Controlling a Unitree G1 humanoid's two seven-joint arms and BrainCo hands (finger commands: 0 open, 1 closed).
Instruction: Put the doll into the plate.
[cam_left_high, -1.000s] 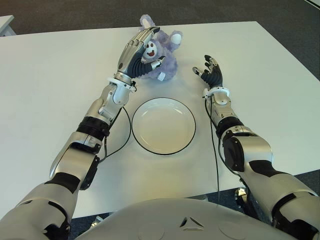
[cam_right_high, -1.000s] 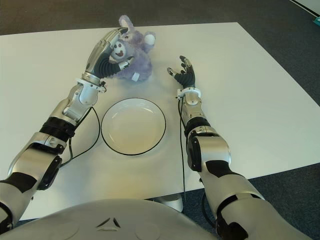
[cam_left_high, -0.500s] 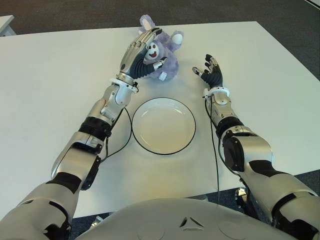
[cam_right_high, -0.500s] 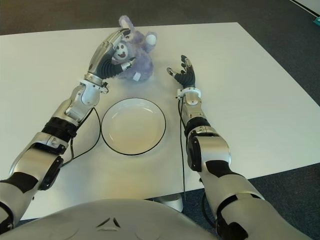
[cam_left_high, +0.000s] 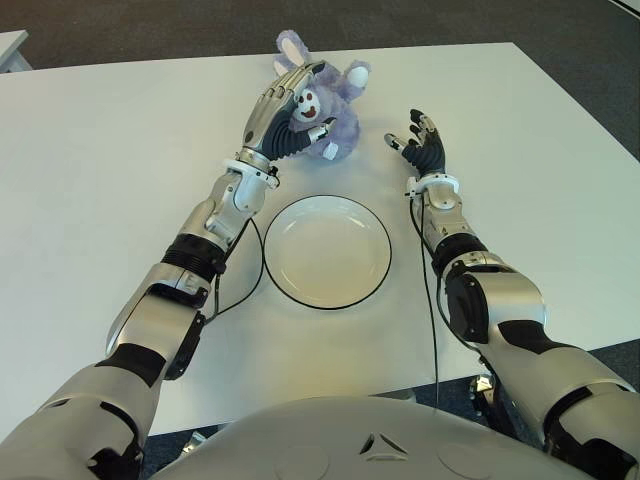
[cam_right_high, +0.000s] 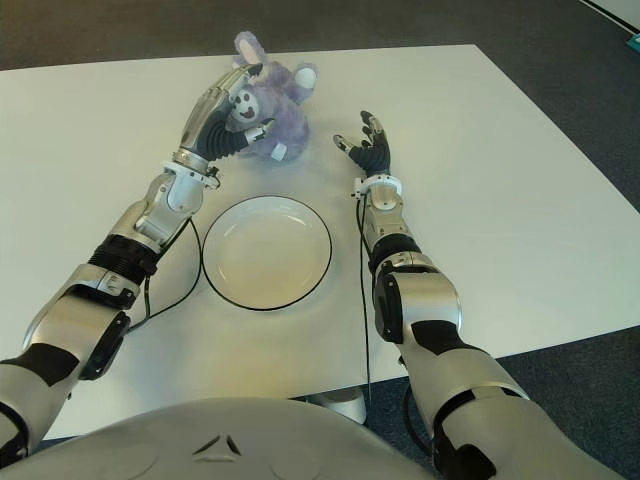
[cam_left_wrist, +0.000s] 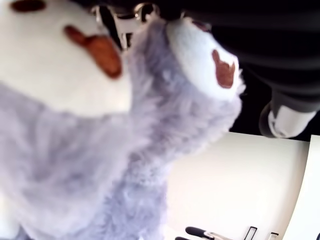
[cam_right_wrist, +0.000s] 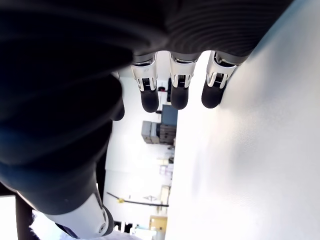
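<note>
While left hand (cam_left_high: 278, 110) is open around doll (cam_left_high: 328, 105) beyond bare plate (cam_left_high: 327, 251), right hand (cam_left_high: 422, 141) loosely spread, holding nothing

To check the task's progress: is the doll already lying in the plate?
No: the doll is on the table beyond the plate, which holds nothing.
</note>
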